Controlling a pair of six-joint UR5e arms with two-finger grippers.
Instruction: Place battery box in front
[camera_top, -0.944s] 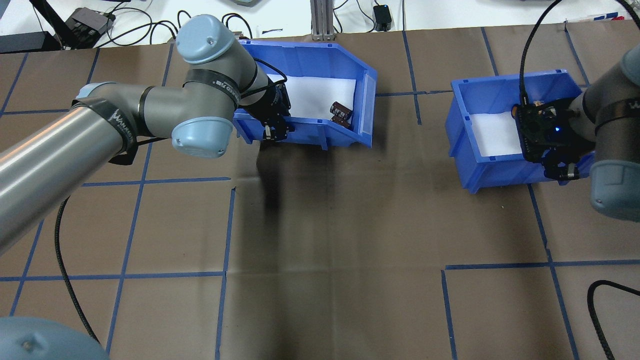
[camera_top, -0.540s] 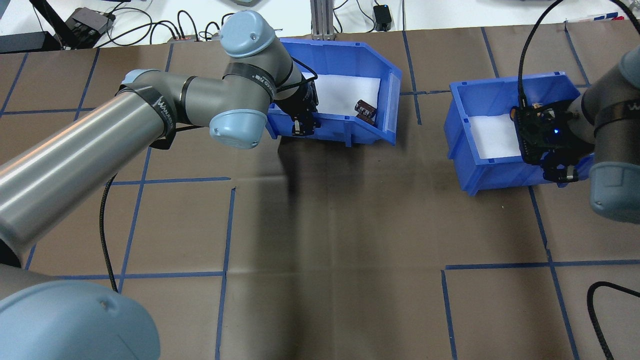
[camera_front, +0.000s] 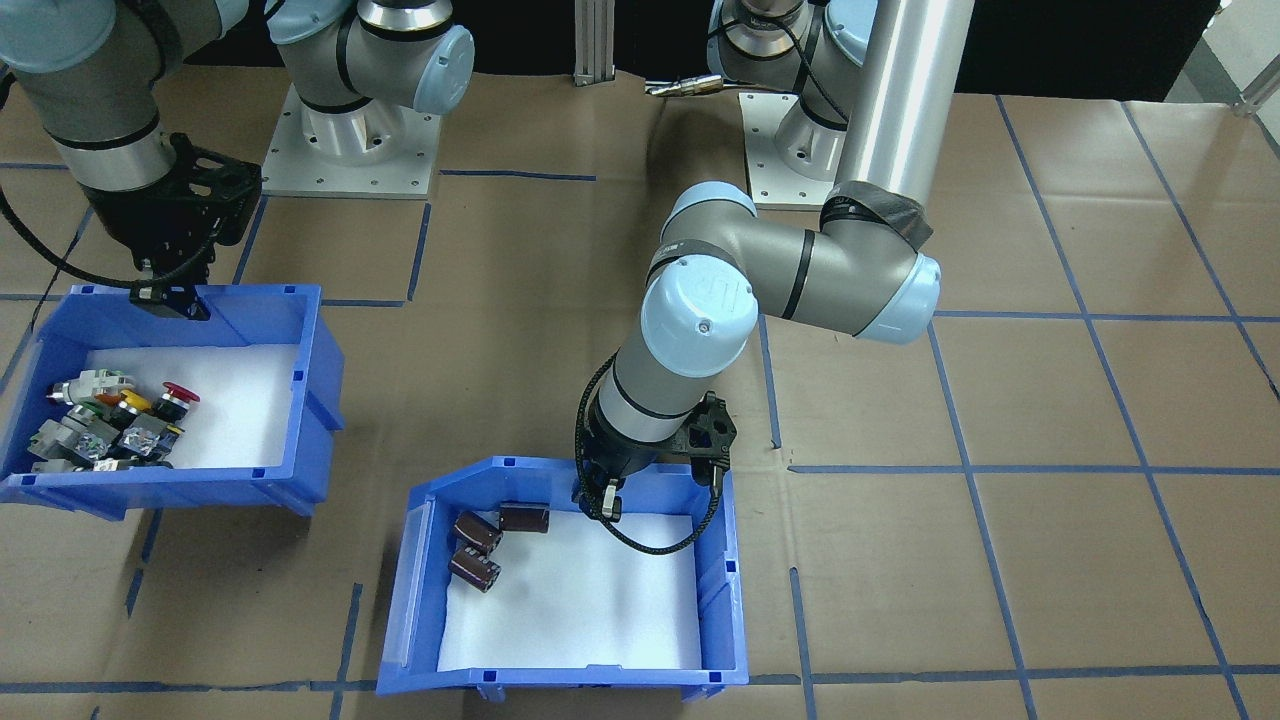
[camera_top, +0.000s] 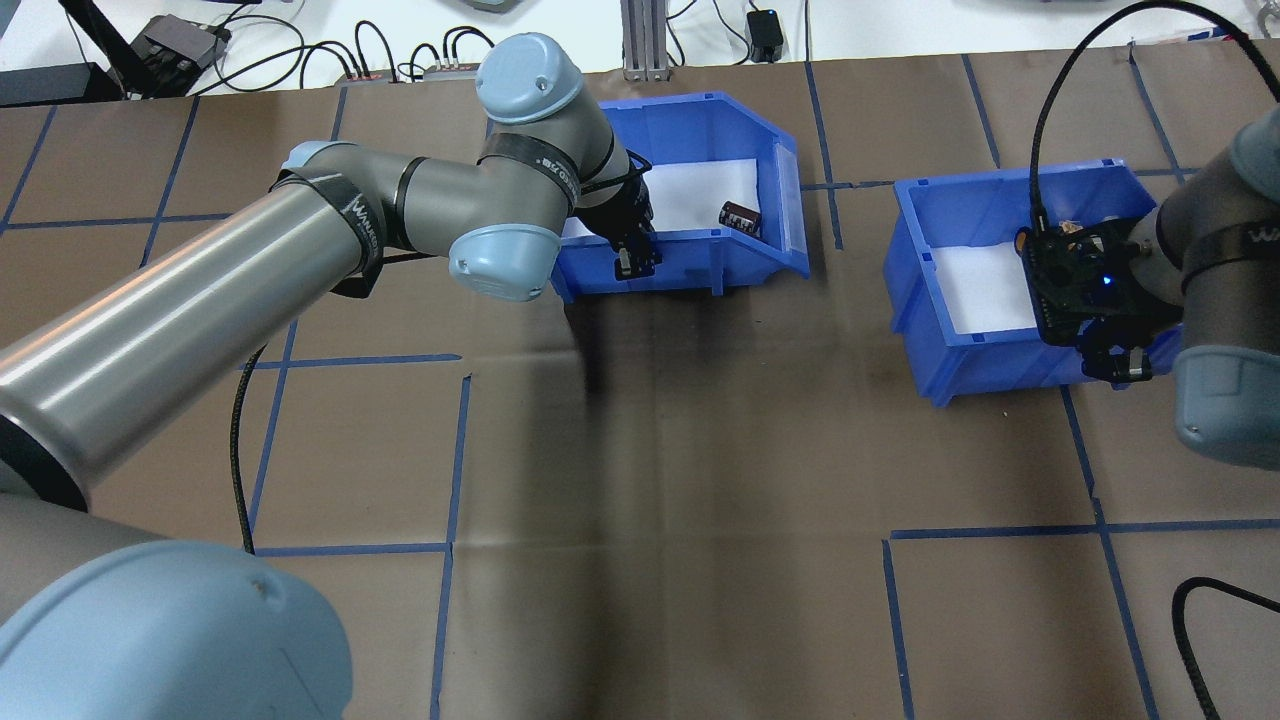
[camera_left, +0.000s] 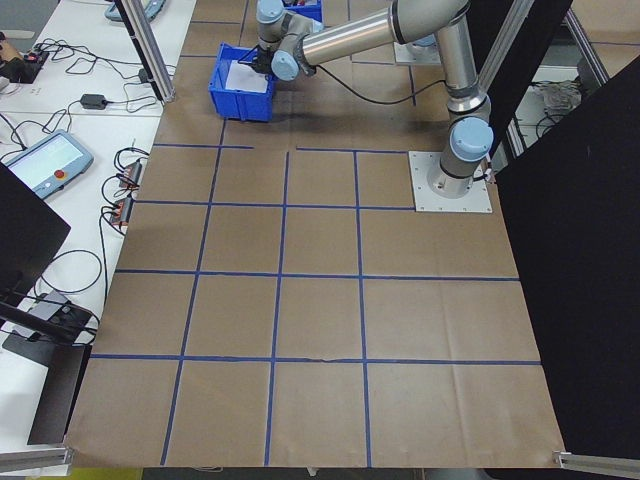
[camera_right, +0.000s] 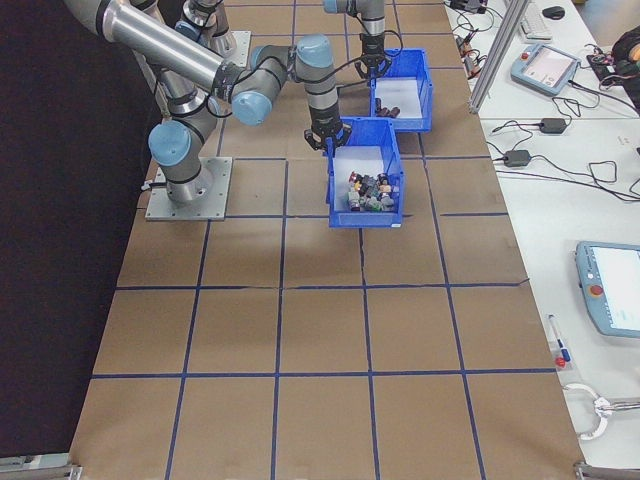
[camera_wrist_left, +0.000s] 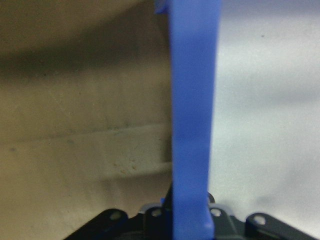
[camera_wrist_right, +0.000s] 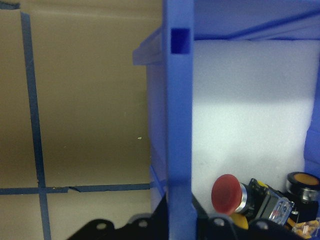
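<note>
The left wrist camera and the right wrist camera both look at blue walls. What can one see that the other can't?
Only the left wrist view shows a blue plastic bin wall beside bare white foam, with plain brown paper on its other side. Only the right wrist view shows a red mushroom-shaped push button, other button switches and blue tape lines on the paper. Both share a blue wall running up the middle with the gripper's dark fingers at its base, white foam to its right and brown paper to its left.
</note>
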